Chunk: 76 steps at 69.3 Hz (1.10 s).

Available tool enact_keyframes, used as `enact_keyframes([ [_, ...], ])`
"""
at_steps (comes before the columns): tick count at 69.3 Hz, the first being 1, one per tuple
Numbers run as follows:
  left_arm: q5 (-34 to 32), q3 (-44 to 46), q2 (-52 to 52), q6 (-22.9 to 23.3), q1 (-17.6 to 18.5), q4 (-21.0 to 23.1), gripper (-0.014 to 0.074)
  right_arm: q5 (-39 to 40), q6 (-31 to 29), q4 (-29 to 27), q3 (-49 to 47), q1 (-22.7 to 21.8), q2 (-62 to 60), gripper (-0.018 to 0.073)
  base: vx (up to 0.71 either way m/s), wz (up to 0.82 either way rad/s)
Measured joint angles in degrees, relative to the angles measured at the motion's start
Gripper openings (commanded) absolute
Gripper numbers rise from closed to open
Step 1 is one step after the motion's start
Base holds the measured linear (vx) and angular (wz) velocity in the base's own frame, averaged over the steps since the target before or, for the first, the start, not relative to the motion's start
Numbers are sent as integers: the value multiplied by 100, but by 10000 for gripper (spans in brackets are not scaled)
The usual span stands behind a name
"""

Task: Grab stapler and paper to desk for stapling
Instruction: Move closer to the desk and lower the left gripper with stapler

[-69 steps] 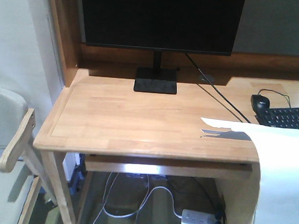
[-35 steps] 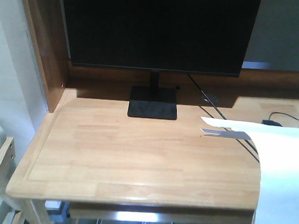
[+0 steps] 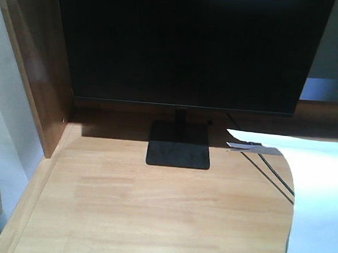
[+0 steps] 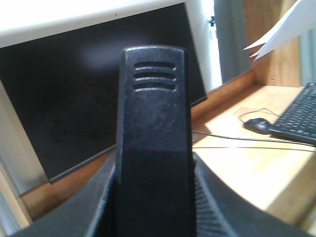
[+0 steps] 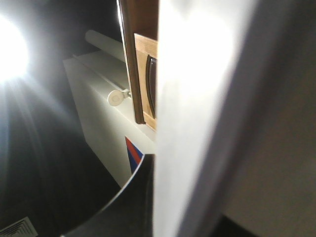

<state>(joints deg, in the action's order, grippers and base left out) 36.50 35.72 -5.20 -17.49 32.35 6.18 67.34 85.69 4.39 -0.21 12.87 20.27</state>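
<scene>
Stapler (image 4: 153,123) stands upright, clamped in my left gripper (image 4: 154,207), in front of the monitor (image 4: 59,98). Paper (image 3: 320,187) hangs curved over the right side of the desk (image 3: 152,211), pinched by my right gripper (image 5: 150,212).

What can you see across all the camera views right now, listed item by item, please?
desk: one, light wood, fills the front view
monitor: one, black, at the back of the desk
paper: one sheet, white, held above the desk's right side
stapler: one, black, close to the left wrist camera
keyboard: one, black, on the desk
mouse: one, black, beside the keyboard
cable: at least one, dark, on the desk beneath the paper
left gripper: dark, shut on the stapler
right gripper: dark, holding the paper
</scene>
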Motion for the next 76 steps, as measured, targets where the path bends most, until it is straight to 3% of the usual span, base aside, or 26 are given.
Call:
enact_keyframes([
  [76,0,0,0,0,0,0,-6,0,0,0,0,0,0,-2,5,1],
])
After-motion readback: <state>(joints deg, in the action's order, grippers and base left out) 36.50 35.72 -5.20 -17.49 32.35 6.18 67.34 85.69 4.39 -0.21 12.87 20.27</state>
